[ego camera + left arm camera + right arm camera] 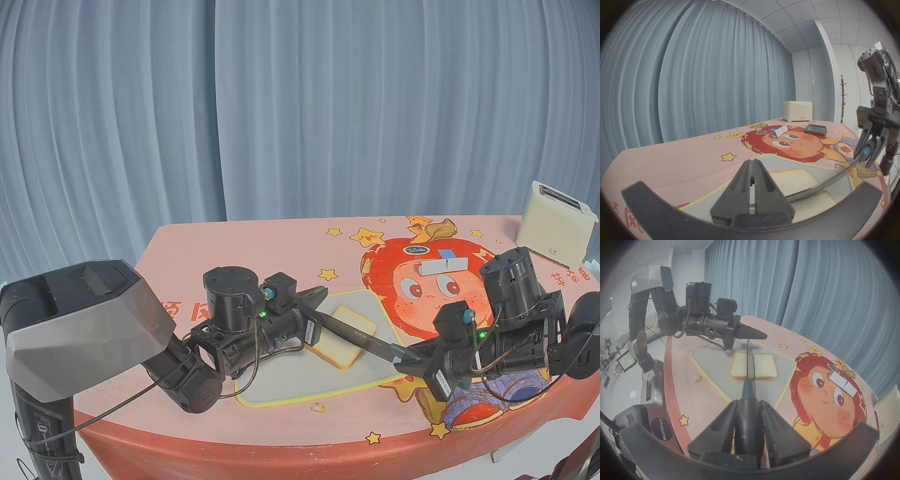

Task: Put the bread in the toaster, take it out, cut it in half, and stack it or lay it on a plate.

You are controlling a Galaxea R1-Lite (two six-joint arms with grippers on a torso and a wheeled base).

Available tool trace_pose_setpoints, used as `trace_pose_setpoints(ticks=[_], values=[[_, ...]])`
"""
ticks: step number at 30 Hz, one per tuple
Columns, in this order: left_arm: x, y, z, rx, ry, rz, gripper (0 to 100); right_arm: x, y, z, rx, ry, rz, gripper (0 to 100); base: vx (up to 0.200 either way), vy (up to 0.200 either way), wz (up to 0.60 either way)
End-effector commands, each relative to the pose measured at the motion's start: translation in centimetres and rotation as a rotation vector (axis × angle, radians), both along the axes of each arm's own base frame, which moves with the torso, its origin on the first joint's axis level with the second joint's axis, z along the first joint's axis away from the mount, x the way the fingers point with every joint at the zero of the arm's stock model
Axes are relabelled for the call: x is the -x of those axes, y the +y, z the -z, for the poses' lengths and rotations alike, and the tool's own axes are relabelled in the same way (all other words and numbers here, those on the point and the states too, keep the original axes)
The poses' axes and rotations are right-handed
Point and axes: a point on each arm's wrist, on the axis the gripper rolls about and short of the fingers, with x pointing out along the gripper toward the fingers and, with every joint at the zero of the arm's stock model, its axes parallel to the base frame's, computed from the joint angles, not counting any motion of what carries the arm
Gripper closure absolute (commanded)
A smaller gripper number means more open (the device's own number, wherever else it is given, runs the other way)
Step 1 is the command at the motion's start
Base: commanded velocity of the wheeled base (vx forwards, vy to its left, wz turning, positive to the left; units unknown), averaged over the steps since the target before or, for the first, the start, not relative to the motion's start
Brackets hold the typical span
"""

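Knife (749, 365) across bread (764, 366) on the cutting board (715, 362).
Right gripper (747, 405) clamps the handle just off the board; left gripper (317, 294), fingers pressed together, sits over the board by the blade's tip. The blade hides the bread's middle, perhaps already cut.

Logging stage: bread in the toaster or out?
Out. The bread lies flat on the board under the knife in the right end effector; the toaster stands apart, far right.

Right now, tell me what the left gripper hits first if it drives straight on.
Likely nothing close: the knife's blade is below the left gripper's fingers, which point out over open table; depth is unclear.
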Motion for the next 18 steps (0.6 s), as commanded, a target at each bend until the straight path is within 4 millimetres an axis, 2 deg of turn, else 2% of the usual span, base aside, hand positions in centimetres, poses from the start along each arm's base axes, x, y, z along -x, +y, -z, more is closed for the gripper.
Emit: trace_pose_setpoints(ticks=[1, 13, 18], values=[[-0.1, 0.0, -0.9, 0.018, -0.023, 0.0, 100, 0.0, -0.1, -0.1, 0.0, -0.001, 0.003, 100, 0.0, 0.0, 0.0], [0.5, 0.9, -4.1, 0.063, -0.085, -0.009, 100, -0.7, 0.3, -1.7, -0.04, -0.052, 0.007, 100, 0.0, 0.0, 0.0], [0.5, 1.3, -4.7, 0.07, -0.095, -0.018, 100, -0.6, 0.5, -2.0, -0.056, -0.056, 0.006, 100, 0.0, 0.0, 0.0]])
